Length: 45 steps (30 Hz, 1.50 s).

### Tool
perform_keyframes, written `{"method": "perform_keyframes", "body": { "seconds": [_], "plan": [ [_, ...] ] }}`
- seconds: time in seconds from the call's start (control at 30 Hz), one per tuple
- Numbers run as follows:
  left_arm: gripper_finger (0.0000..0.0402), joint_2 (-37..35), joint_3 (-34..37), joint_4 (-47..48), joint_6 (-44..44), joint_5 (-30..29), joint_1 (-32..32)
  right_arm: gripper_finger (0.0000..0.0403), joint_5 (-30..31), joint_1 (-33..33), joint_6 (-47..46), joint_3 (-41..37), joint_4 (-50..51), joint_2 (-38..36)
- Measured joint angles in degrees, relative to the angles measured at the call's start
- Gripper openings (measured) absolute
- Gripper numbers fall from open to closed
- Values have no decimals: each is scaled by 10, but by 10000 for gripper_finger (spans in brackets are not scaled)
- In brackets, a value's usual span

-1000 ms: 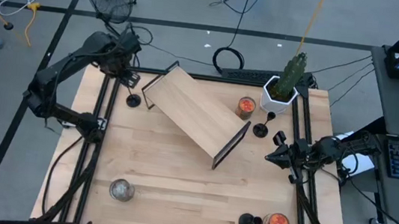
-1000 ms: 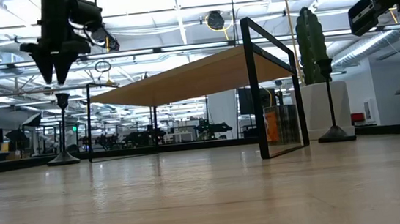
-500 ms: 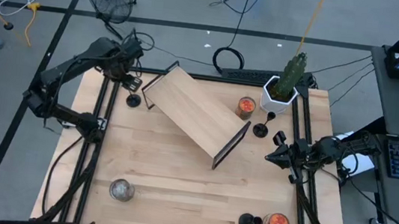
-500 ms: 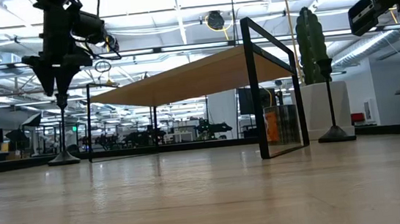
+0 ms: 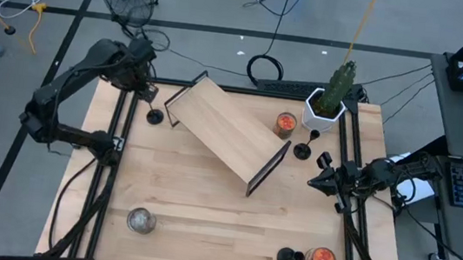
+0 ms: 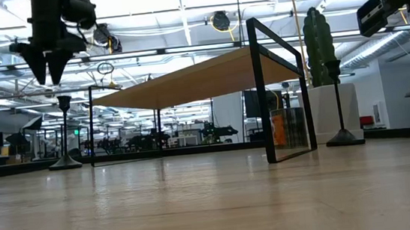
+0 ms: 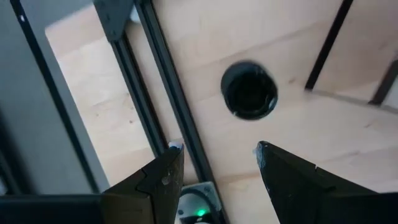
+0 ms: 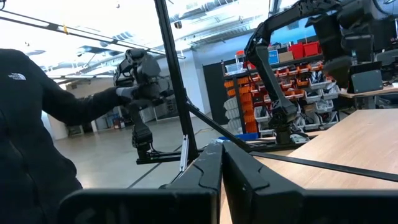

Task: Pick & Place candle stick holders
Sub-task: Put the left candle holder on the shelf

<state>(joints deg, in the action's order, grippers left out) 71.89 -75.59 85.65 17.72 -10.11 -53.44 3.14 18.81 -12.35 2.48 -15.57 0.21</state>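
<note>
Presently hovering with left gripper spread and empty above the upright candle stick holder at the table's far-left corner, stem vertical, holder slightly inboard; right gripper pressed together, waiting.

I see clear air above the corner candle stick holder (the shelf crowds it on one side).

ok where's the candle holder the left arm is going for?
High view: that candle holder stands at the table's far left, beside the wooden shelf's left end, with the open left hand hovering above it, not touching.
</note>
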Motion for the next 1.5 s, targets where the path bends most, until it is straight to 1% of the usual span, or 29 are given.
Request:
{"method": "perform_keyframes", "body": {
  "seconds": [0.13, 0.27, 0.47, 0.73, 0.87, 1.03, 1.2, 1.37, 1.5],
  "plan": [
    [212, 1, -9, -14, 15, 13, -15, 4, 0, 0, 0, 0, 0, 0],
    [212, 9, -8, -13, 29, 10, -12, 4, 0, 0, 0, 0, 0, 0],
    [212, 30, -8, -15, 68, -3, -8, 4, 0, 0, 0, 0, 2, 0],
    [212, 55, -8, -12, 97, -11, -7, 4, 0, 0, 0, 0, 2, 0],
    [212, 67, -8, -2, 109, -24, 0, 4, -2, 0, 0, 0, 2, 0],
    [212, 85, 1, 1, 111, -32, 7, 4, -2, 0, 0, 0, 2, 0],
    [212, 103, 23, -33, 104, -17, 8, 4, -2, 0, 0, 0, 2, 0],
    [211, 118, 35, -55, 77, -1, 8, 4, -2, 0, 0, 0, 2, 0],
    [208, 122, 36, -57, 75, -4, 8, 4, -2, 0, 0, 0, 2, 0]
  ]
}}
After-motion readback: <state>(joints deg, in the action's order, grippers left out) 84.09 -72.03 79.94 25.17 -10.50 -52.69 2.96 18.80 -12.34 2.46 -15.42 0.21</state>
